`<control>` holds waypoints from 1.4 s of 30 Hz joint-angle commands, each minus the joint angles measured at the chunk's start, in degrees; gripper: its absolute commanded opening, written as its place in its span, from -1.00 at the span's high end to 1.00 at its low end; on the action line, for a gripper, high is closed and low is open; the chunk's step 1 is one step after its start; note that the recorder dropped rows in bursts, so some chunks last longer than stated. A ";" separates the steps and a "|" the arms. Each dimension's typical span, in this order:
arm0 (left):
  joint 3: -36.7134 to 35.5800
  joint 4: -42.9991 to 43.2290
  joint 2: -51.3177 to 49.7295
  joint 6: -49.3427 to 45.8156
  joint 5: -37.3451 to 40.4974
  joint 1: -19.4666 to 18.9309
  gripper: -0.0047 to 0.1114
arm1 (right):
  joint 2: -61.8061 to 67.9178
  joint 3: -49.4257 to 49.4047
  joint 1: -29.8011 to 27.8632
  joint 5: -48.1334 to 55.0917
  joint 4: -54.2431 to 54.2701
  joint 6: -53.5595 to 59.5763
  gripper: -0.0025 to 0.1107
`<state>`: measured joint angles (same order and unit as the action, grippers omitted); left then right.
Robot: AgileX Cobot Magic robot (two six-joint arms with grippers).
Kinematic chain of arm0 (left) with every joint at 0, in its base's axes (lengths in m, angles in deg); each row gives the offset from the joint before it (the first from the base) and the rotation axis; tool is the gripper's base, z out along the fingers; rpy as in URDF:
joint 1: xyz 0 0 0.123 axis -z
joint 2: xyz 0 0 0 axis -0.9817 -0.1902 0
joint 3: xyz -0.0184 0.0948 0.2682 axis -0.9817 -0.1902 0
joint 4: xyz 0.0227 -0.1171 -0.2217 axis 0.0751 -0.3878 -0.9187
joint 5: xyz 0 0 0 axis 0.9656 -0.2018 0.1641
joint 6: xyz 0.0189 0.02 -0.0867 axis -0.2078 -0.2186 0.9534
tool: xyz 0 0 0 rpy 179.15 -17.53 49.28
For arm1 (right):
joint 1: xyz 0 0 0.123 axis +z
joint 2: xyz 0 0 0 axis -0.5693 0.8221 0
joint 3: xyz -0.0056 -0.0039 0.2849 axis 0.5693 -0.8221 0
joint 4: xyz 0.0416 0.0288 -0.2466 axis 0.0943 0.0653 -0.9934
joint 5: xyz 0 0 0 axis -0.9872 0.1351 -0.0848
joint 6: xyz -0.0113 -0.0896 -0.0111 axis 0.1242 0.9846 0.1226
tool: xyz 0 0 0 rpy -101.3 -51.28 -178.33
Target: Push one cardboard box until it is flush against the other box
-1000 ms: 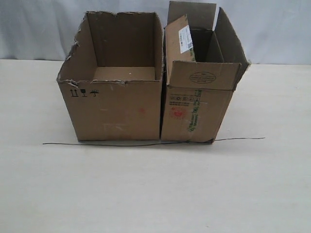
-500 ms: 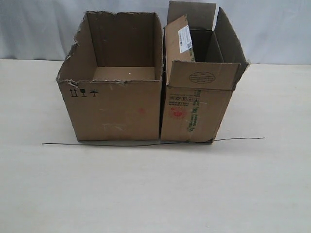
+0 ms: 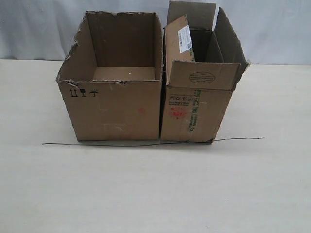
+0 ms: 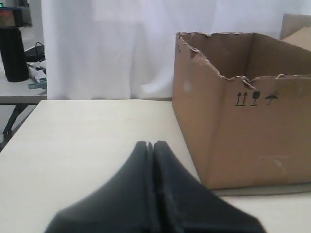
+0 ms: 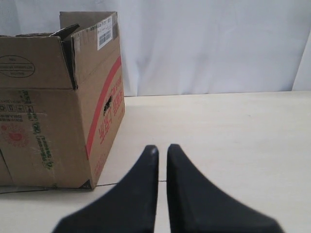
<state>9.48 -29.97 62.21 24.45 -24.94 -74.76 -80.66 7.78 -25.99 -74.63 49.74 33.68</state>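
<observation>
While touching nothing, left gripper (image 4: 151, 144) pressed closed, right gripper (image 5: 162, 148) almost closed, both empty.

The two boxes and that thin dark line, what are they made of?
The cardboard box: dull brown cardboard, rim torn raggedly like paper. The other box: same dull cardboard, folded flaps, printed ink. The thin line: maybe wire or string; too thin to tell.

The cardboard box (image 4: 243, 131) was cropped by the left wrist view's edge, the other box (image 5: 53, 111) by the right's; its small print (image 5: 14, 106) was left unreadable.
</observation>
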 commanded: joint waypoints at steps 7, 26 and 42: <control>-0.15 0.27 0.19 -0.19 -0.54 -2.15 0.92 | -0.17 -0.20 0.19 -0.39 0.08 0.05 0.87; -0.15 0.39 0.19 -0.09 -0.77 -5.56 0.92 | -0.17 -0.20 0.19 -0.39 0.08 0.05 0.87; -0.15 0.51 0.19 -0.09 -1.38 -6.76 0.92 | -0.17 -0.20 0.19 -0.39 0.08 0.05 0.87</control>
<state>9.48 -29.52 62.21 24.19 -25.31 -81.74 -80.66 7.78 -25.99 -74.63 49.74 33.68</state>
